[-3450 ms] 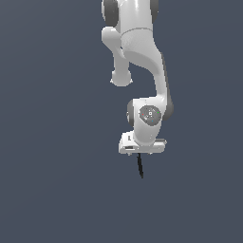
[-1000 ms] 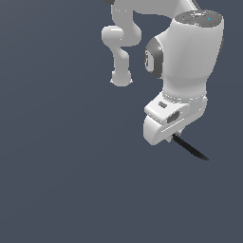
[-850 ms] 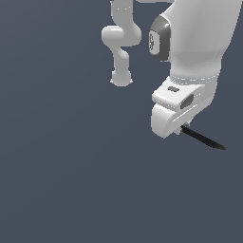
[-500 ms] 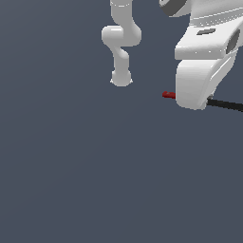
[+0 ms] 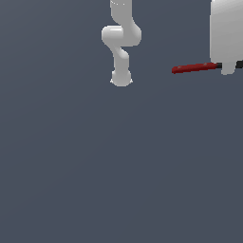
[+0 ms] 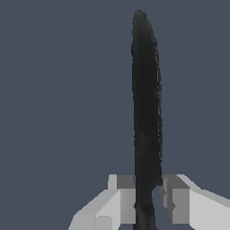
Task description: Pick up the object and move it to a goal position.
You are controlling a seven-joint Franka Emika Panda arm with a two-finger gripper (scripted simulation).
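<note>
The largest item in the exterior view is the white arm [image 5: 122,42], whose jointed column descends from the upper edge and ends in a rounded base resting on the flat grey-blue floor [image 5: 95,166]. To the exterior view's right of that column, well apart from it, a broad white block of the arm's end section occupies the upper corner, and from its lower edge one white finger [image 5: 228,68] projects downward. The gripper [image 6: 148,197] appears more completely in the wrist view, where its two pale grey fingers stand on either side of the knife [image 6: 146,112] and press against it; the gap between them is only as wide as the knife, so the jaws are nearly closed and clamped on it. In the exterior view the knife [image 5: 197,68] lies roughly level, tilted slightly, at about the height of the arm's base and raised off the floor. Its dark red half extends from the finger toward the arm column, ending well short of it, while a short black section shows just beside the finger on both sides. In the wrist view the black half extends straight out from between the fingers, and a trace of red is visible at the grip, close to the colour change.
</note>
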